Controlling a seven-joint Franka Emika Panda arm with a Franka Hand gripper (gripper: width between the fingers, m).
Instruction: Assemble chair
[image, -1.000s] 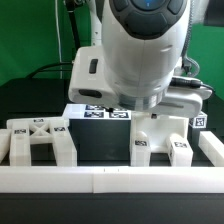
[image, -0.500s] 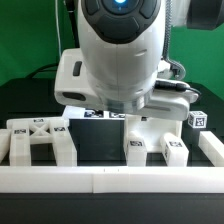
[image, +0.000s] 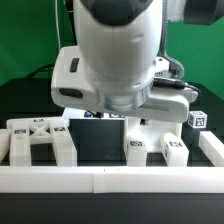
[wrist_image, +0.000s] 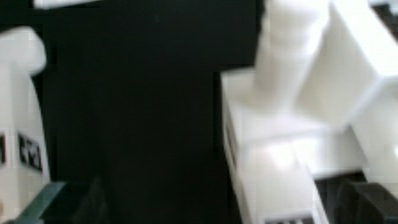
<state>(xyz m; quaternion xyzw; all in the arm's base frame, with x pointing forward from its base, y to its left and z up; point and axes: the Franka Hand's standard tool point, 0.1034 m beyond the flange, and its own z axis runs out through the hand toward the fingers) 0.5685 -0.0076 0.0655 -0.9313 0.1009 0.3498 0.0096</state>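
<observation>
The chair lies in separate matte-white parts. One blocky frame with a crossed brace (image: 38, 138) stands at the exterior view's left, and a second tagged part (image: 158, 140) stands at its right. My arm's big white body (image: 115, 50) fills the middle and hides the gripper there. In the wrist view my gripper (wrist_image: 205, 206) is open, with its dark fingertips (wrist_image: 43, 206) far apart at the picture's edge. A blurred white chair part (wrist_image: 285, 120) runs close beside one finger, and another tagged part (wrist_image: 18, 110) lies outside the other. Black table shows between the fingers.
A long low white border rail (image: 110, 181) runs along the front, with a short rail (image: 212, 148) at the exterior view's right. A small tagged white block (image: 198, 119) sits at the back right. Tags (image: 94, 116) show under the arm, and a green wall stands behind.
My arm has shifted toward the exterior view's left and swung closer to the camera, covering more of the picture. The right-hand chair part has shifted a little to the left, and the gripper has stayed open.
</observation>
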